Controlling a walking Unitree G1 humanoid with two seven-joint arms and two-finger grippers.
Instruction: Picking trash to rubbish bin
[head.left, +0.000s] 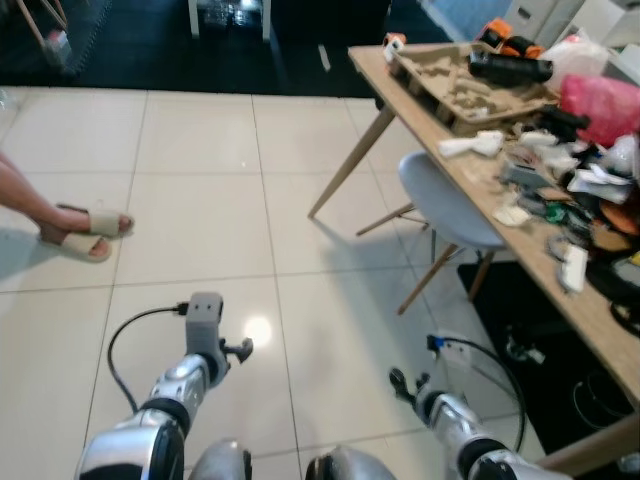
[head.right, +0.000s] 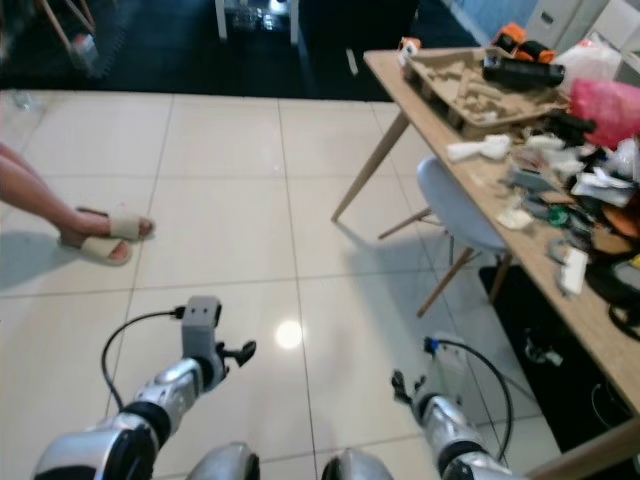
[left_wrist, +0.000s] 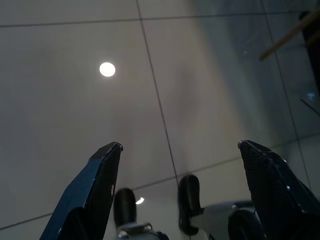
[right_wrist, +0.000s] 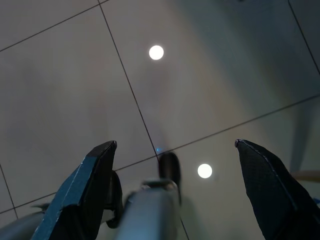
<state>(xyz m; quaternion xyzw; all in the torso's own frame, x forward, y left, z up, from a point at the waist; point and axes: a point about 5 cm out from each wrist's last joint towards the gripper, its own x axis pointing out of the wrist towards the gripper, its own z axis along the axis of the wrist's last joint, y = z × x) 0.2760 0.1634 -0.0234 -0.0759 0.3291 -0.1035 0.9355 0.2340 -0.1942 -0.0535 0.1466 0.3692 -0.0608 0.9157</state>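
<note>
My left gripper (head.left: 240, 349) hangs low over the pale tile floor (head.left: 200, 180) at the bottom left; in the left wrist view (left_wrist: 180, 145) its two dark fingers stand wide apart with nothing between them. My right gripper (head.left: 404, 384) is low at the bottom right, and in its wrist view (right_wrist: 175, 143) it is also open over bare tiles. A wooden table (head.left: 597, 318) on the right is covered with clutter: a cardboard tray (head.left: 465, 85), a pink bag (head.left: 600, 105), white scraps (head.left: 478, 145) and dark items.
A grey-blue chair (head.left: 445, 200) on wooden legs is tucked under the table. A person's feet in beige sandals (head.left: 85, 232) stand on the tiles at the left. Cables (head.left: 500, 365) lie on a black mat (head.left: 540, 320) by the table's near end. Dark flooring (head.left: 150, 45) begins at the far side.
</note>
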